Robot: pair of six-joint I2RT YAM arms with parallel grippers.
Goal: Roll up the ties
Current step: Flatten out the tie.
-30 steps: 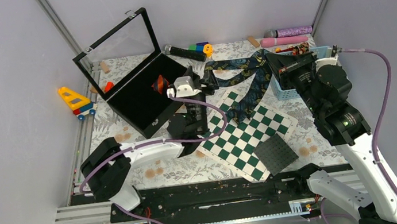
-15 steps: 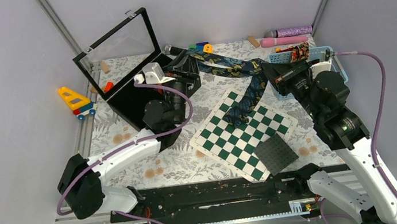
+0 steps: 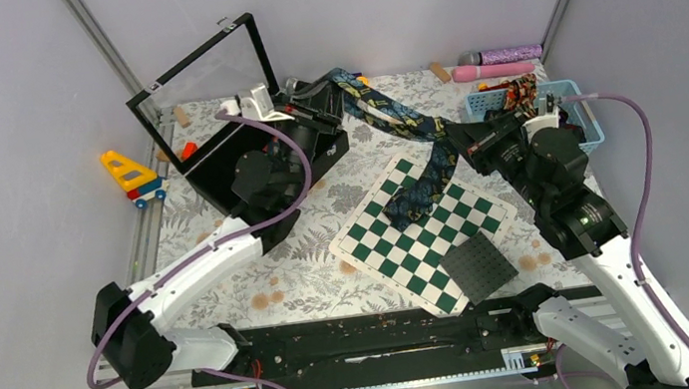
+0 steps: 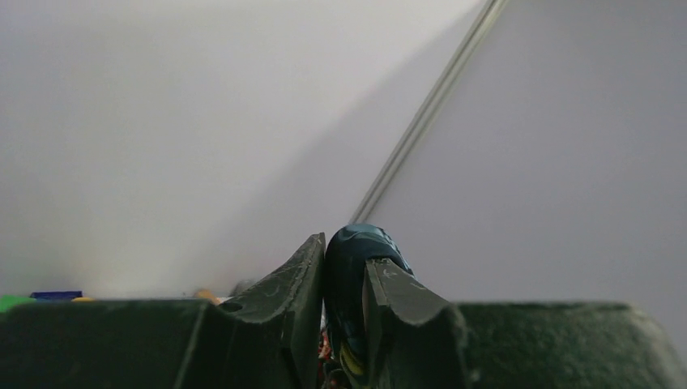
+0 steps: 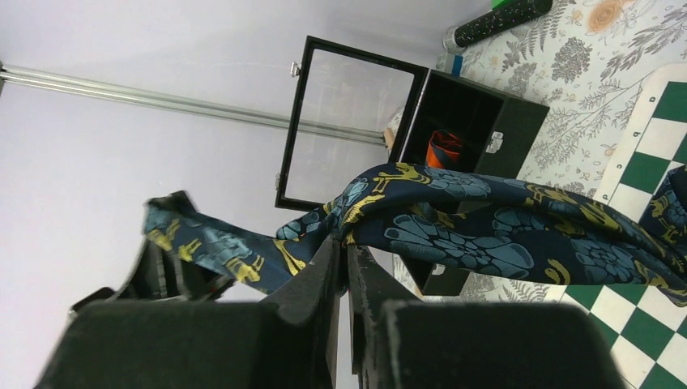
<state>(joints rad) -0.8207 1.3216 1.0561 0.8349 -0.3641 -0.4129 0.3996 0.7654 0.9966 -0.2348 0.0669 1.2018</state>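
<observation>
Progress: early, by my read.

- **Layout, top cam:** On the table point(image 3: 312, 284) the black case point(image 3: 212, 177) sits at 10–11 o'clock w/ lid up. The green-white board point(image 3: 398, 248) runs ctr to 5 o'clock. The blue basket point(image 3: 581, 93) is at 2 o'clock.
- **Tie in hand:** The navy floral tie point(image 5: 486, 223) is mostly off the cloth, strung btwn both arms from 12 to 2 o'clock. Its loose end drapes onto the board's far corner. No roll started on it.
- **Done so far:** An orange-black roll point(image 5: 444, 151) sits inside the case per R wrist cam, so I judge one tie done.
- **Left to do:** Red/floral fabric point(image 3: 513, 92) in the basket is prob more ties; can't tell how many.

Grips:
- **L gripper** point(image 4: 343, 247): nipped narrow on the tie, teal cloth filling the gap.
- **R gripper** point(image 5: 342, 243): pinched almost closed on the same tie further along, cloth folding over the tips.

Room:
- **12 o'clock:** Back wall is close behind the L gripper, so little margin there.
- **10–11 o'clock:** The raised lid stands just beside the L wrist.
- **2–3 o'clock:** The basket rim is near the R gripper.
- **Best open cloth:** 7–8 o'clock, near side, left of the board.
- **Board:** Flat and usable, apart from the tie end and the grey pad point(image 3: 479, 265) at its 5 o'clock edge.
- **9 o'clock:** The yellow toy point(image 3: 131, 172) sits at the table edge, well apart.
</observation>
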